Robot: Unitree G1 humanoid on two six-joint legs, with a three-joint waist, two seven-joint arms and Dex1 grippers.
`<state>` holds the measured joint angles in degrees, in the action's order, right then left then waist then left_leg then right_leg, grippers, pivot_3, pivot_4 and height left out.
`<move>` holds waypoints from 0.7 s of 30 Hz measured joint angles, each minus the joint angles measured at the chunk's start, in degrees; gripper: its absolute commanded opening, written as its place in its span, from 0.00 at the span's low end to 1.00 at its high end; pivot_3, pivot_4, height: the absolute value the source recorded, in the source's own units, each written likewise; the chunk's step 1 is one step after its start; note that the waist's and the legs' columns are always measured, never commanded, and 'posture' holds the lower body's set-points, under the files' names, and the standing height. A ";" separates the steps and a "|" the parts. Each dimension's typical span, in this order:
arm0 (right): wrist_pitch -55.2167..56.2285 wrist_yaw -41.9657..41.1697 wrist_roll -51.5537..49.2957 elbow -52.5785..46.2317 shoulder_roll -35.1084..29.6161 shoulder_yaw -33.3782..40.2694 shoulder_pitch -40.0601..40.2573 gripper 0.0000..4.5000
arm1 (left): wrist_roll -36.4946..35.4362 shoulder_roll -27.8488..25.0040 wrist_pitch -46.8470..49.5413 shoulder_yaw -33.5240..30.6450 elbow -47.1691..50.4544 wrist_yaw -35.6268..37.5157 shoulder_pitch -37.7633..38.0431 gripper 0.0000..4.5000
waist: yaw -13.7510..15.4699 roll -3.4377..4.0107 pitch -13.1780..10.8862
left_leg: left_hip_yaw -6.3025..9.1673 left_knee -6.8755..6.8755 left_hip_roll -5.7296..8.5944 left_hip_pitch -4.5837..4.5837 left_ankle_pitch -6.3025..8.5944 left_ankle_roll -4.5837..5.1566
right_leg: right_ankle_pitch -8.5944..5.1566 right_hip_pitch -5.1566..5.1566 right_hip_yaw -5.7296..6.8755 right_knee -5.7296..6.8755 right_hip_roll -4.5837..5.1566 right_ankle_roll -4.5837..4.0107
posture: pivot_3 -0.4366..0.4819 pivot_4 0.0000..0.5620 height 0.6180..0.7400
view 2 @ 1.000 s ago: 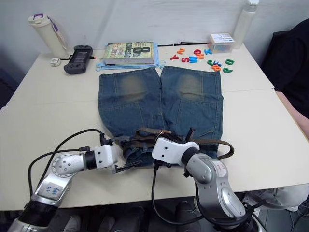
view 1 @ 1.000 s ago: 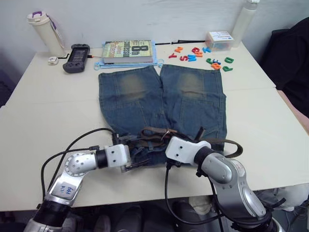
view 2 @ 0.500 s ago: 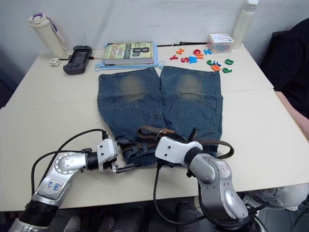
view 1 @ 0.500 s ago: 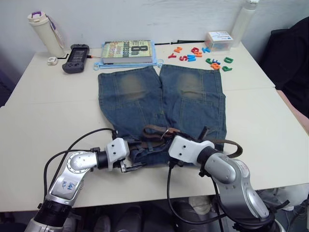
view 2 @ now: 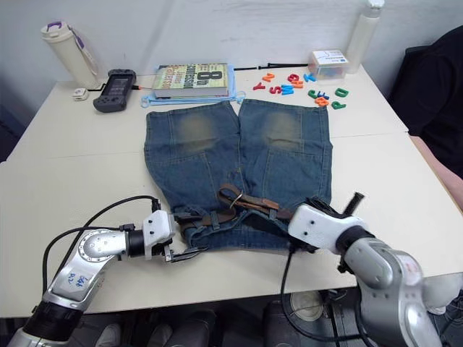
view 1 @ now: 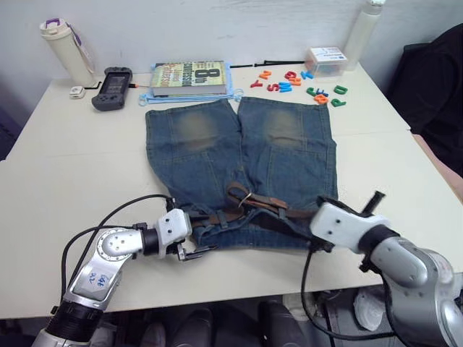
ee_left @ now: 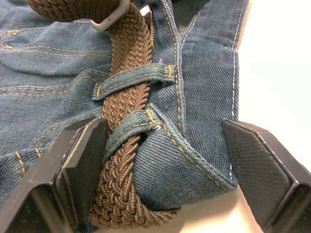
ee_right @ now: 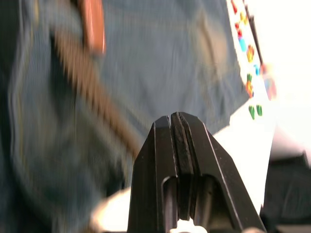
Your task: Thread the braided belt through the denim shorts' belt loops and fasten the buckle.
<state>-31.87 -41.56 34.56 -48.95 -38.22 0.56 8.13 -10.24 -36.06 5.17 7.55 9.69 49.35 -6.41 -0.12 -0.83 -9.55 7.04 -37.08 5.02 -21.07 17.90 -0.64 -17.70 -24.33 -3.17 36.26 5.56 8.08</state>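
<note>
I see the braided belt point(ee_left: 127, 73) through the belt loops point(ee_left: 133, 80) of the denim shorts point(view 1: 239, 159). It looks soft and bendy, so I'd pinch its stiffer tip. My left end effector point(ee_left: 163, 165) is wide apart; my right end effector point(ee_right: 179, 141) is pressed together, holding nothing.

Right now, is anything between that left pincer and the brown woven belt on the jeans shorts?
Yes, some denim. The open left pincer straddles the bunched waistband of the blue denim shorts, where the dark-brown braided belt passes under two denim belt loops.

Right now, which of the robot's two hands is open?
The left hand, its fingers spread wide on either side of the bunched waistband of the shorts and the belt. The right hand is shut.
</note>
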 measured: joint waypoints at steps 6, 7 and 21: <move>-0.66 0.08 -0.28 -0.04 3.60 -3.04 -5.54 0.14 | 0.44 0.01 -0.68 0.13 -0.88 -0.16 -0.26 0.93 | -0.14 0.01 0.02 | -0.04 -0.01 -0.13 0.14 0.00 -0.03 | 0.02 0.10 -0.02 0.02 -0.06 -0.01 | 0.48 0.27 1.00; -0.81 0.08 -0.29 -0.04 4.08 -3.70 -6.29 0.22 | 0.48 0.02 -0.73 0.18 -0.88 -0.17 -0.29 0.93 | -0.11 0.02 0.02 | -0.03 -0.02 -0.13 0.14 0.00 -0.03 | 0.02 0.10 0.00 0.02 -0.06 -0.01 | 0.48 0.27 1.00; -3.24 0.38 6.98 5.75 10.71 -20.31 -15.73 0.68 | 1.03 0.37 -0.69 0.49 -0.51 -0.97 -0.38 0.93 | 0.03 -0.03 0.06 | 0.02 -0.02 -0.05 0.09 0.01 -0.02 | 0.02 0.10 0.04 -0.05 -0.03 -0.01 | 0.48 0.27 1.00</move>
<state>-35.10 -41.18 41.54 -43.21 -27.50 -19.75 -7.60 -9.21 -35.69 4.48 8.04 9.18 48.38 -6.79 -0.09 -0.86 -9.49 7.06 -37.10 4.98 -20.98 17.91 -0.67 -17.68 -24.24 -3.13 36.21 5.53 8.07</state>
